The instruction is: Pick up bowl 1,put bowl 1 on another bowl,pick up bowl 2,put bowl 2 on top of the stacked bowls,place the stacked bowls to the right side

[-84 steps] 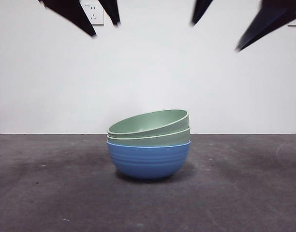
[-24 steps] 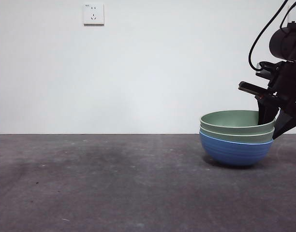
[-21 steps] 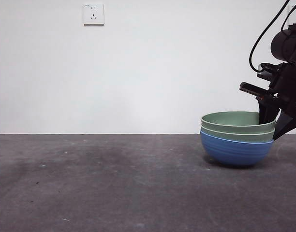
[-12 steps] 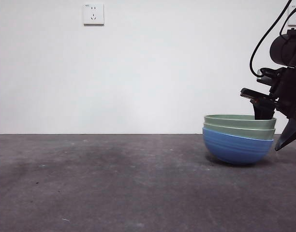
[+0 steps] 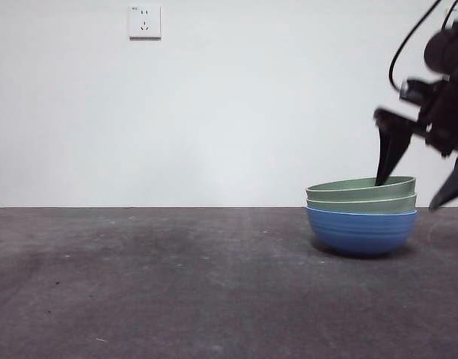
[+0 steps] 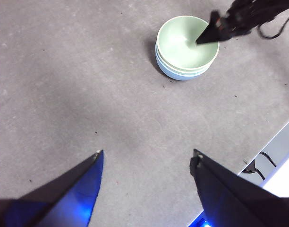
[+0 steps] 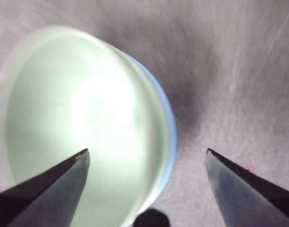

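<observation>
Your stacked bowls (image 5: pixel 361 221) sit on the table (image 5: pixel 176 284) at the right side; right gripper (image 5: pixel 420 187) hangs just above the rim, jaws spread. Left gripper (image 6: pixel 147 161) waits, jaws apart.

From my left wrist I see my left tool (image 6: pixel 147 161) hanging high over the grey counter (image 6: pixel 78 85), its two black jaws spread wide with nothing between them. Well away from it sit the stacked bowls (image 6: pixel 184 49), pale green nested in blue. My right tool (image 6: pixel 215 33) reaches over them, one dark jaw tip above the top bowl's hollow.
</observation>
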{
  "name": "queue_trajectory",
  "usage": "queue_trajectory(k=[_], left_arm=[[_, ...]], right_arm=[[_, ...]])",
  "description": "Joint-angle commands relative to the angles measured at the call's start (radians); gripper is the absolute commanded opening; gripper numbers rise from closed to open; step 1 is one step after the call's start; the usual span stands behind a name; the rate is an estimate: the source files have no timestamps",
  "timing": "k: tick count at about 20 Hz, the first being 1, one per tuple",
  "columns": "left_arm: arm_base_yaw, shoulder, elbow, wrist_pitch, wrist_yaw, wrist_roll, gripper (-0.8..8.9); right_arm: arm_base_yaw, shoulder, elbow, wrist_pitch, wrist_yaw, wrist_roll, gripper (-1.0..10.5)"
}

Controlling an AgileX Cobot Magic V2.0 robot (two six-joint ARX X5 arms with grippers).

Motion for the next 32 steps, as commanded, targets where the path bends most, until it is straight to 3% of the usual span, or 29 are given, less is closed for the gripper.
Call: queue_trajectory(k=[1,10,15,16,18,19,20,21,22,32], left_arm=[[-0.003,0.0,0.0,0.011,-0.002,0.008,3.15],[-0.003,0.0,0.0,0.011,0.0,0.029,3.15],[-0.003,0.0,0.0,-0.008,0.001,0.031,3.15],[-0.003,0.0,0.0,-0.013,0.001,0.031,3.15],[-0.003,0.0,0.0,-0.022,0.001,0.031,3.11],[-0.003,0.0,0.0,-0.028,0.001,0.031,3.02],[-0.003,0.0,0.0,-0.036,0.001,0.031,2.27],[-0.003,0.0,0.0,-0.044,0.001,0.032,0.62],[-0.003,0.0,0.0,-0.048,0.001,0.035,-0.18],[-0.003,0.0,0.0,-0.047,0.0,0.034,-0.04]], right_arm=[[0.0,-0.069,-0.01,-0.027,-0.004,-0.008,4.1],[0.05,-0.527,-0.01,-0.398,-0.008,-0.043,4.1],[0.095,-0.695,-0.01,-0.583,-0.001,-0.063,4.0],[0.099,-0.711,-0.01,-0.617,0.0,-0.074,4.0],[0.1,-0.726,-0.01,-0.676,0.001,-0.106,2.9],[0.1,-0.726,-0.01,-0.7,0.0,-0.131,1.3],[0.1,-0.726,-0.01,-0.713,0.0,-0.155,0.0],[0.1,-0.726,-0.01,-0.721,0.0,-0.174,-0.1],[0.1,-0.726,-0.01,-0.721,0.0,-0.177,-0.1],[0.099,-0.726,-0.01,-0.698,-0.003,-0.177,0.0]])
